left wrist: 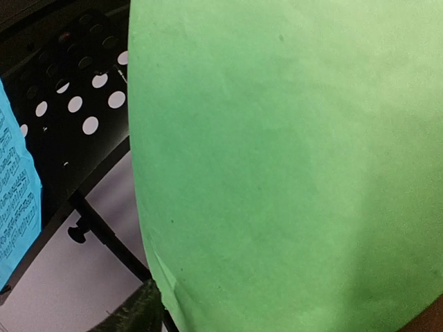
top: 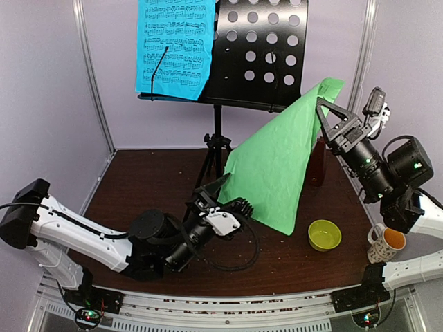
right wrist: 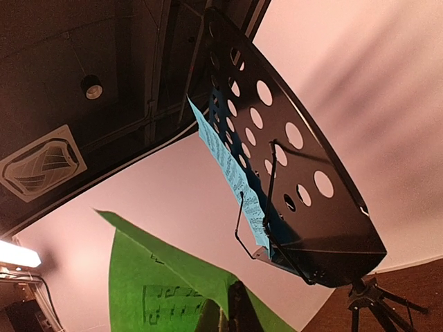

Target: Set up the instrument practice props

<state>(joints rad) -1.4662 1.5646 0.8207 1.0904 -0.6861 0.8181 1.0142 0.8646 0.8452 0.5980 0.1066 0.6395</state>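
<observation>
The black music stand's perforated desk (top: 266, 55) stands at the back on its tripod (top: 217, 149). A blue music sheet (top: 173, 45) rests on its left half under a wire clip. My right gripper (top: 322, 107) is shut on the top corner of the green music sheet (top: 273, 166) and holds it up below the desk's right side. My left gripper (top: 227, 197) is open at the sheet's lower left edge. In the left wrist view the green sheet (left wrist: 277, 173) fills the frame, with one finger (left wrist: 131, 315) beside it. The reddish-brown metronome (top: 318, 162) is partly hidden behind the sheet.
A yellow-green bowl (top: 324, 234) sits at the front right of the brown table. A spotted white mug (top: 384, 242) stands further right, under the right arm. The right wrist view shows the desk (right wrist: 311, 200) and blue sheet (right wrist: 232, 173) from below.
</observation>
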